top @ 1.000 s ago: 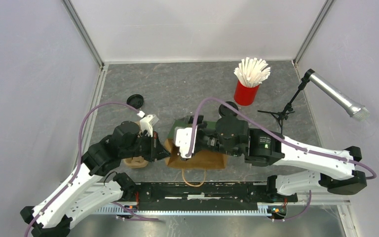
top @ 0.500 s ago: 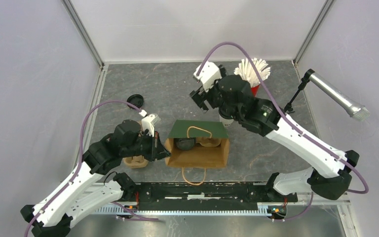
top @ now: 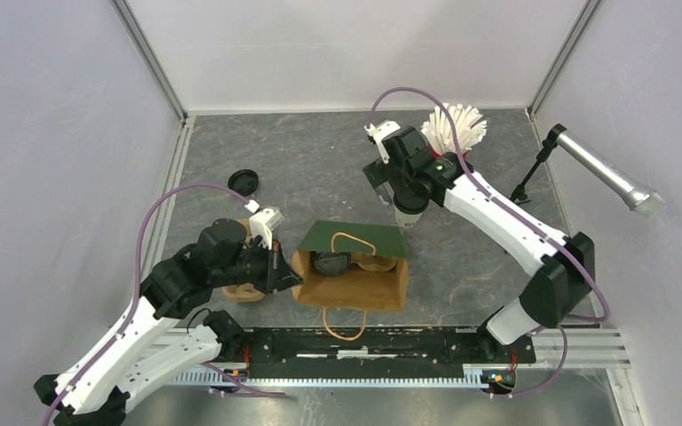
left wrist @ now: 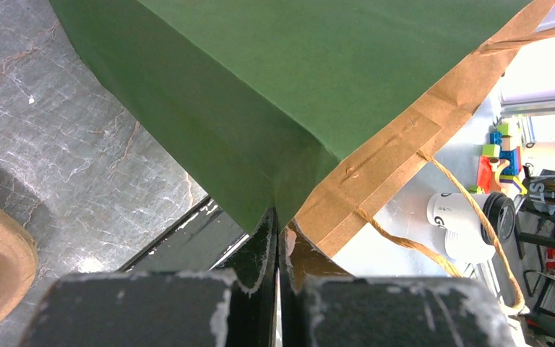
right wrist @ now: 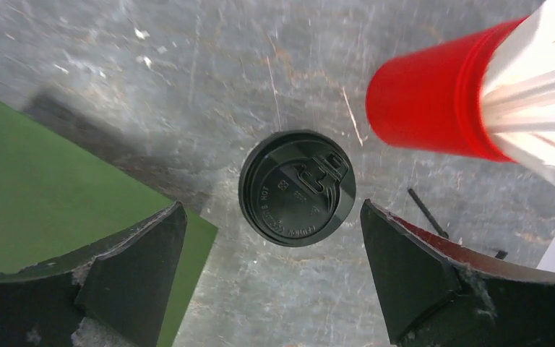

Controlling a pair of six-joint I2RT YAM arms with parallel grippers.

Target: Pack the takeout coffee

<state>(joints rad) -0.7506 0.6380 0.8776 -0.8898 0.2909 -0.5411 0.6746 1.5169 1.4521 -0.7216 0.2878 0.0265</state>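
Observation:
The green paper bag [top: 352,238] stands open at the middle of the table, its brown inside showing. A black-lidded cup [top: 329,261] sits inside it beside a tan pulp shape [top: 376,260]. My left gripper [top: 289,276] is shut on the bag's left rim; in the left wrist view the jaws [left wrist: 278,225] pinch the corner of the green bag [left wrist: 260,87]. My right gripper [top: 406,201] is open above the second cup [top: 406,220], behind the bag. In the right wrist view that cup's black lid [right wrist: 298,188] lies between the spread fingers [right wrist: 141,260], untouched.
A red cup of white straws [top: 451,133] stands just right of my right gripper and shows in the right wrist view [right wrist: 433,108]. A loose black lid [top: 243,181] lies far left. A brown pulp carrier [top: 247,291] sits under my left arm. A microphone on a stand [top: 602,176] is at the right.
My right arm has come down from above the bag and swung back and right to hover over the second cup. The bag stays held by my left gripper.

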